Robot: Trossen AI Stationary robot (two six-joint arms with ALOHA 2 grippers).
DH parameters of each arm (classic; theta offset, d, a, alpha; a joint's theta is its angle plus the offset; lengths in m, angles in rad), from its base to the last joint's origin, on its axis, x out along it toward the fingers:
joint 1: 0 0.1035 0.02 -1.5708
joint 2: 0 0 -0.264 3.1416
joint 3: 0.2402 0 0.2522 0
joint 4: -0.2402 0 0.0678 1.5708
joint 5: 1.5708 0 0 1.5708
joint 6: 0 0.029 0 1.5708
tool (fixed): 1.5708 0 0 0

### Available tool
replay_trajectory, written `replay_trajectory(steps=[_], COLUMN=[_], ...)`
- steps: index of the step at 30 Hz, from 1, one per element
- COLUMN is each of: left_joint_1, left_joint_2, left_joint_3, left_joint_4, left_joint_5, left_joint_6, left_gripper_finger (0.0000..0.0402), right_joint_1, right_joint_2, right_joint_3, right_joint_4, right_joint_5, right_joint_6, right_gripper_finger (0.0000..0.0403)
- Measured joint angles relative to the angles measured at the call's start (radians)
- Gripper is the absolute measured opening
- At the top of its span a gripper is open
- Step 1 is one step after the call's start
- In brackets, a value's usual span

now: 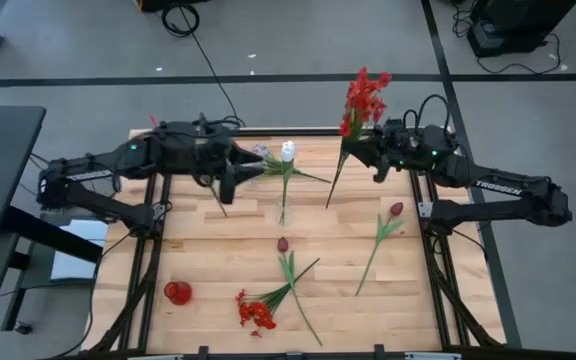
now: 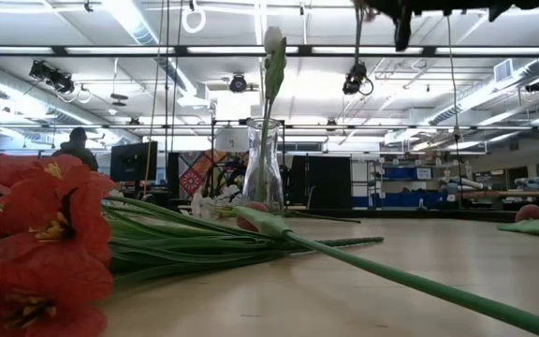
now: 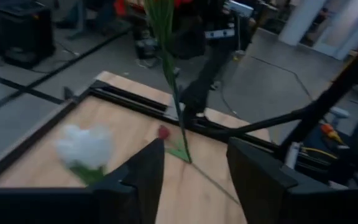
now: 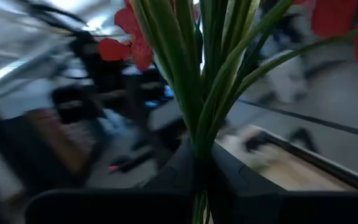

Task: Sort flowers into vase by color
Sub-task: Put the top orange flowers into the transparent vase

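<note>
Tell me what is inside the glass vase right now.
The glass vase holds one white tulip standing upright on its green stem. Nothing else shows inside; its base is hidden behind flower stems lying in front.

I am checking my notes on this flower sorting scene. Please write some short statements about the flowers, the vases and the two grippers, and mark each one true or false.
1. The right gripper is shut on the bright red cluster. True; the right wrist view shows its stems pinched between the fingers.
2. The white tulip lies flat on the table. False; it stands upright in the clear glass vase.
3. The left gripper holds a dark red tulip. False; its fingers are open and empty.
4. Another red cluster lies on the table's near part. True.
5. The small red vase already holds flowers. False; nothing stands in it.
</note>
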Motion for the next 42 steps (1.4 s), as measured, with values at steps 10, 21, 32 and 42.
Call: replay_trajectory(steps=[10, 21, 32, 42], left_joint_1=[-0.088, -0.124, -0.139, -0.131], left_joint_2=[0.181, 0.282, 0.309, 0.309], left_joint_3=[0.06, 0.06, 0.06, 0.06], left_joint_4=[0.13, 0.322, 0.38, 0.409], left_joint_5=[-0.026, -0.025, -0.021, -0.025], left_joint_6=[-0.041, -0.034, 0.039, 0.08], left_gripper_finger=[0.0229, 0.0229, 0.0218, 0.0164], right_joint_1=[0.149, 0.299, 0.31, 0.325], right_joint_2=[0.041, 0.175, 0.271, 0.323], right_joint_3=[0.0, 0.11, 0.174, 0.235], right_joint_4=[0.11, 0.175, 0.176, 0.186], right_joint_5=[-0.08, -0.009, 0.007, -0.01], right_joint_6=[-0.064, -0.177, -0.187, -0.232], right_gripper_finger=[0.0039, 0.004, 0.0037, 0.0036])
